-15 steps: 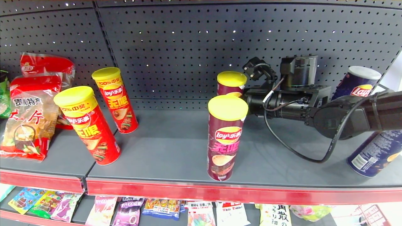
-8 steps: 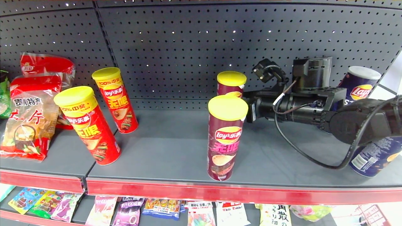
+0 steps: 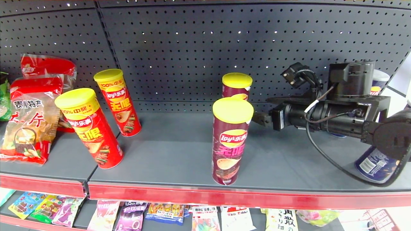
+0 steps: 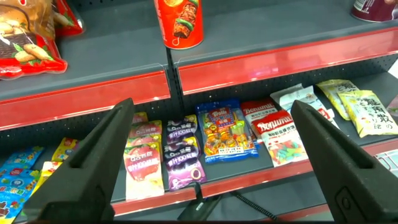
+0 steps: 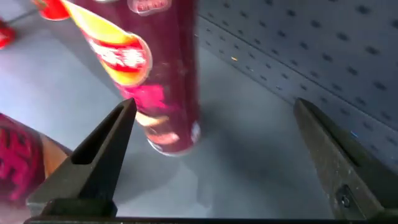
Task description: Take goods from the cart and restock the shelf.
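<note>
Two maroon chip cans with yellow lids stand upright mid-shelf, one at the front (image 3: 231,141) and one behind it (image 3: 237,86) by the pegboard. My right gripper (image 3: 261,110) hovers just right of them, level with the front can's lid, open and holding nothing. In the right wrist view the rear maroon can (image 5: 165,74) stands ahead of the open right gripper (image 5: 217,168), outside its fingers. My left gripper (image 4: 205,162) hangs open and empty below the shelf's red edge (image 4: 261,59), facing the lower shelf.
Two red chip cans (image 3: 91,128) (image 3: 117,101) lean at left, beside bags of peanuts (image 3: 29,125). Blue cans (image 3: 374,160) (image 3: 380,80) stand at the far right behind my arm. Bare shelf board (image 3: 173,150) lies between red and maroon cans. Candy packets (image 4: 227,130) fill the lower shelf.
My right arm has drawn back to the right, away from the rear maroon can, which stays upright by the pegboard. The cans have not moved.
</note>
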Tool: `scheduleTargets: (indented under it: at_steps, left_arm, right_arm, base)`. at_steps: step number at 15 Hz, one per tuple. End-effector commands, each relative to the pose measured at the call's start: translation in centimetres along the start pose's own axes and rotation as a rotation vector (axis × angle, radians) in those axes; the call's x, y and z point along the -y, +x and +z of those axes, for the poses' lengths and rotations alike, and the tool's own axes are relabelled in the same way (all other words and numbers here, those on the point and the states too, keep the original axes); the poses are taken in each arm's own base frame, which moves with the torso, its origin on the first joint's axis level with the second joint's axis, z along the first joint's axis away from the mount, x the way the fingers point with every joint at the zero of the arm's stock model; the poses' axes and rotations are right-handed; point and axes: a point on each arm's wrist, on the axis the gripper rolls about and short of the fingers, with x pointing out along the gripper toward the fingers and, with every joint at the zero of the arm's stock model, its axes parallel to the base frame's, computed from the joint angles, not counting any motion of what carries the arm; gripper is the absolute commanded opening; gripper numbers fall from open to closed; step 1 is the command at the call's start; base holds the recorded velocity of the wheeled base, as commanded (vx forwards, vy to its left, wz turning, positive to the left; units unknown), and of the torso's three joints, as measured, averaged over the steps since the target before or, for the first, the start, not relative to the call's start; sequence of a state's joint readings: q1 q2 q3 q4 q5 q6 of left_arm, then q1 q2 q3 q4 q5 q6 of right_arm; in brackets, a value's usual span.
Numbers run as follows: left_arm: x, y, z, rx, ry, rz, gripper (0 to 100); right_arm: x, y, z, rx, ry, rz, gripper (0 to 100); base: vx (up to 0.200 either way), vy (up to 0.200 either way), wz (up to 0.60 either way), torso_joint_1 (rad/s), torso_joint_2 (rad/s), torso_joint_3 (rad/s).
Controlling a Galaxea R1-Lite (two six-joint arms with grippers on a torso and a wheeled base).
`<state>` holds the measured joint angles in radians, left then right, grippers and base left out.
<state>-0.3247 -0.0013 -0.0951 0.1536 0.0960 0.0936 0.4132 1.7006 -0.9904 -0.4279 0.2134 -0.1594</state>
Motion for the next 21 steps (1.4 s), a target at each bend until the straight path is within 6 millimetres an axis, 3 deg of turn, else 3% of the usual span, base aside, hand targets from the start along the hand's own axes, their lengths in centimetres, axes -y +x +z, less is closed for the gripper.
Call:
scheduleTargets:
  at_steps: [1, 6, 11, 14, 17, 21]
  left_arm:
    - [0.0, 0.0, 0.0, -0.001, 0.0, 0.0, 100]
    - [0.0, 0.0, 0.0, -0.001, -0.001, -0.001, 100]
    - [0.0, 0.5, 0.2, -0.052, 0.002, -0.008, 100]
    - [0.1, 1.0, 0.4, -0.111, 0.006, -0.044, 100]
    - [0.2, 1.2, 0.4, -0.131, 0.007, -0.069, 100]
    - [0.2, 1.2, 0.4, -0.138, 0.006, -0.085, 100]
  right_arm:
    - [-0.1, -1.7, 0.1, 0.008, -0.001, -0.031, 100]
    - [-3.3, -8.2, -2.6, -0.032, 0.019, -0.11, 100]
    - [-6.1, -20.5, -9.8, 0.069, 0.033, -0.202, 100]
    - [-6.7, -25.5, -13.5, 0.05, 0.068, -0.424, 100]
    - [-8.3, -29.0, -15.9, 0.047, 0.074, -0.462, 100]
    - [-8.9, -30.0, -17.0, 0.044, 0.045, -0.466, 100]
  base:
    - [0.0, 0.0, 0.0, 0.0, 0.0, 0.0]
    - [0.0, 0.0, 0.0, 0.0, 0.0, 0.0]
    - [0.0, 0.0, 0.0, 0.0, 0.0, 0.0]
    - [0.0, 0.0, 0.0, 0.0, 0.0, 0.0]
    - [0.0, 0.0, 0.0, 0.0, 0.0, 0.0]
    - [0.0, 0.0, 0.0, 0.0, 0.0, 0.0]
